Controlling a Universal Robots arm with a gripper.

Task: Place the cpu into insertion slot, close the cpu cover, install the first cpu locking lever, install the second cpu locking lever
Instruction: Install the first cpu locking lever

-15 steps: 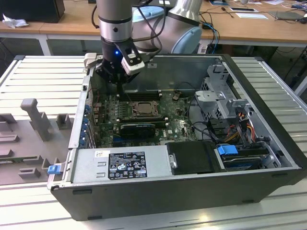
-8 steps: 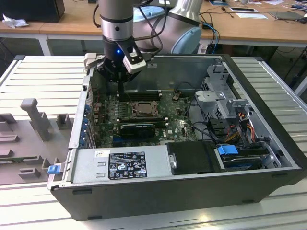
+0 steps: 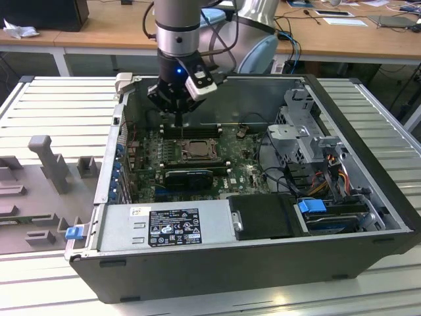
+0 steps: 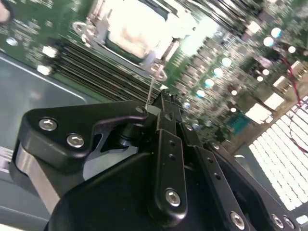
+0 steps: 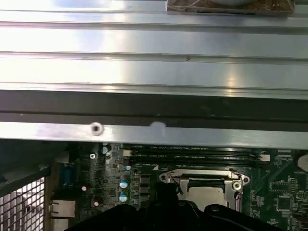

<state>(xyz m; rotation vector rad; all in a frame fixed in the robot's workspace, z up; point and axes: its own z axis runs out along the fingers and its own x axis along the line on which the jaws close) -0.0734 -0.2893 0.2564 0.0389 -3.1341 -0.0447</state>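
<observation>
Down among the components, we see the gripper [image 4: 155,109] with its fingers pressed together on the free end of a thin wire locking lever [image 4: 151,89]. The lever runs from the fingertips back to a corner of the insertion slot [image 3: 214,151].

That slot holds the cpu [image 5: 207,195], whose pale metal top shows through the window of the cpu cover [image 5: 202,174]. The cover lies flat over the chip. Just beside the slot, under the gripper, we find the long black memory slots [image 5: 192,156].

All of this sits on the green motherboard [image 3: 247,174] inside an open computer case [image 3: 263,263] that lies on its side. The same case holds:
- a grey power supply [image 3: 164,227] along the near wall
- a long black expansion card [image 3: 189,176] between the power supply and the slot
- a metal drive cage [image 3: 306,131] toward the exterior view's right

The case rests on a ribbed aluminium table [image 3: 59,99]. Grey fixtures [image 3: 49,161] stand on the table at the exterior view's left, right beside the case.

The arm [image 3: 176,29] drops straight down from above into the case. Its wrist points at the board, and the gripper hangs close over the memory slots on the slot's far side.
</observation>
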